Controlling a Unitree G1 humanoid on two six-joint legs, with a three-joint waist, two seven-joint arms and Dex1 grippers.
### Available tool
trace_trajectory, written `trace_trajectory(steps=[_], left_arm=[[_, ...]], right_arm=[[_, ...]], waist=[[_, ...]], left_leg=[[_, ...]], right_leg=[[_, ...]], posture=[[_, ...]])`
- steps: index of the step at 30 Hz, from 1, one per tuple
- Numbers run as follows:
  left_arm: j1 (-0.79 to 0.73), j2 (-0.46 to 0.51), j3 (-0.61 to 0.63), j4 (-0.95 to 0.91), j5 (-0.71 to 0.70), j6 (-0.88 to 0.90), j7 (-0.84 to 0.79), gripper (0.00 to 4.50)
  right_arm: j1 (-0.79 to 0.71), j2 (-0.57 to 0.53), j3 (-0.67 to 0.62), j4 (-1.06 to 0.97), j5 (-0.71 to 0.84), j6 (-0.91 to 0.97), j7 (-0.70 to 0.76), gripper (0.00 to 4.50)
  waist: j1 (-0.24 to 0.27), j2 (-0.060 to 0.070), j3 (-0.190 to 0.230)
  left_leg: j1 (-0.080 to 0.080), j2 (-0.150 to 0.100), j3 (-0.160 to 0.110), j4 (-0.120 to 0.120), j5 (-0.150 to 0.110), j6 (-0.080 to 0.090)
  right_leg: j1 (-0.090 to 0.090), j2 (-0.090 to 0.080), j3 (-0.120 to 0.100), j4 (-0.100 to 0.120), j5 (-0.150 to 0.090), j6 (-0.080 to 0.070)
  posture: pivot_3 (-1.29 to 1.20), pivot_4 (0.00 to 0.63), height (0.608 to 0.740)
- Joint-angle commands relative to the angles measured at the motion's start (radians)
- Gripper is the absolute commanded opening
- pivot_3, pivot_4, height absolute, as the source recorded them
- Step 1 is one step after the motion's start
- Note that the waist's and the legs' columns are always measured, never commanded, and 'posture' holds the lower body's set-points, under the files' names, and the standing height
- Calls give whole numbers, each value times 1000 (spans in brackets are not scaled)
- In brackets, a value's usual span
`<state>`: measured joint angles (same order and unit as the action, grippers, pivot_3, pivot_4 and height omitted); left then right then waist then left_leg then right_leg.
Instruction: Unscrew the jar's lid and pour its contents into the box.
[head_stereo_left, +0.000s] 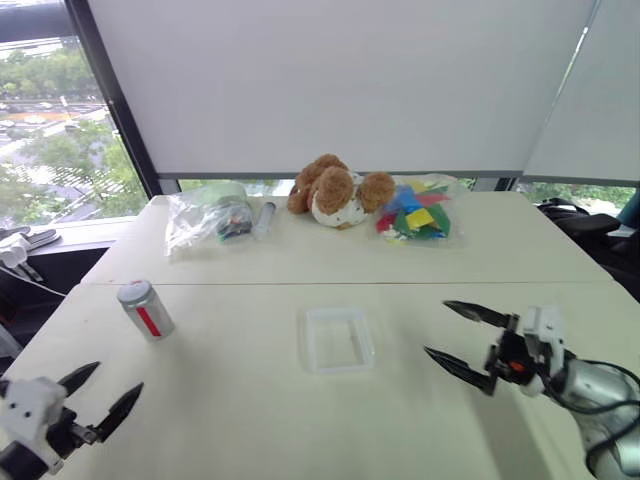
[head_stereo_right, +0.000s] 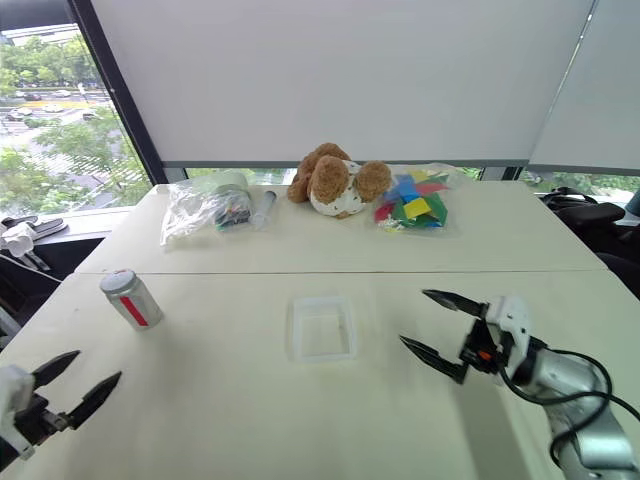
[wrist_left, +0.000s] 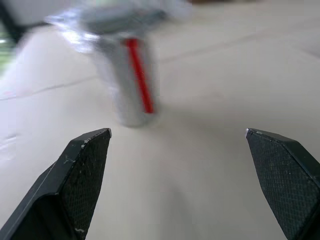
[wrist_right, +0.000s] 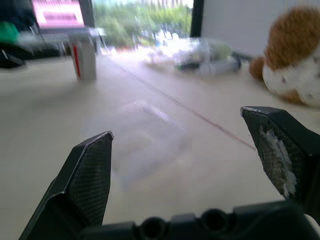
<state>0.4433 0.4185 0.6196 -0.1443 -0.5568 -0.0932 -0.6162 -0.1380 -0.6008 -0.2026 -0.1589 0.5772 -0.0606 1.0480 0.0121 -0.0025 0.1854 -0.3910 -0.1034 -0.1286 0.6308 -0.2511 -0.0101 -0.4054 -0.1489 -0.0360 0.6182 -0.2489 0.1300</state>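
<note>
Up close, the left wrist view shows the shiny round jar (wrist_left: 127, 80) with its red stripe. The clear flat box (head_stereo_left: 337, 339) sits between both wide-spread, empty grippers (head_stereo_left: 100, 396) (head_stereo_left: 462, 337).

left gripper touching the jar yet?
Apart. Left eye view: the open left gripper sits nearer the camera than the jar, bare table between them.

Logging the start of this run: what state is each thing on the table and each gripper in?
jar: upright, standing free.
lid: on the jar.
box: empty, flat on the table.
left gripper: jaws open, holding nothing.
right gripper: jaws open, holding nothing.
</note>
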Motion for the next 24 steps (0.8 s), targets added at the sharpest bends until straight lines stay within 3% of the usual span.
trace_trajectory(steps=[1, 5, 11, 17, 24], left_arm=[[42, -142, 85, -29, 13, -5, 222, 4441], [87, -251, 63, -74, 40, -31, 290, 4441], [65, -295, -18, -209, 91, -11, 363, 4441], [-93, -280, -161, -333, 239, 146, 526, 4441], [-337, -268, -280, -286, 396, 320, 681, 4441]], right_arm=[[-67, 52, 30, -59, 27, -10, -24, 4500], [-98, 90, 51, -31, 16, -54, 11, 4500], [-102, 98, 44, 46, 16, -111, 69, 4500], [-111, 100, 44, 94, 13, -139, 95, 4500], [-121, 96, 39, 107, 5, -140, 87, 4500]], waist=[[1, -3, 0], [16, -10, 0], [33, -11, 0], [28, -10, 0], [27, -10, 0]], left_leg=[[0, 0, 0, 0, 0, 0], [0, 0, -1, 1, 0, 0], [0, -1, -1, 6, -2, -3], [0, 0, 0, 7, 0, -1], [0, 6, 1, 7, 1, -1]], right_leg=[[0, 0, 0, 0, 0, 0], [0, 1, -1, 0, 0, 1], [4, 1, -3, 0, 0, -1], [4, 2, -2, 1, 4, 1], [2, 10, 1, 2, 6, -1]], posture=[[0, 150, 740], [0, 150, 740], [0, 150, 740], [0, 150, 740], [0, 150, 740]])
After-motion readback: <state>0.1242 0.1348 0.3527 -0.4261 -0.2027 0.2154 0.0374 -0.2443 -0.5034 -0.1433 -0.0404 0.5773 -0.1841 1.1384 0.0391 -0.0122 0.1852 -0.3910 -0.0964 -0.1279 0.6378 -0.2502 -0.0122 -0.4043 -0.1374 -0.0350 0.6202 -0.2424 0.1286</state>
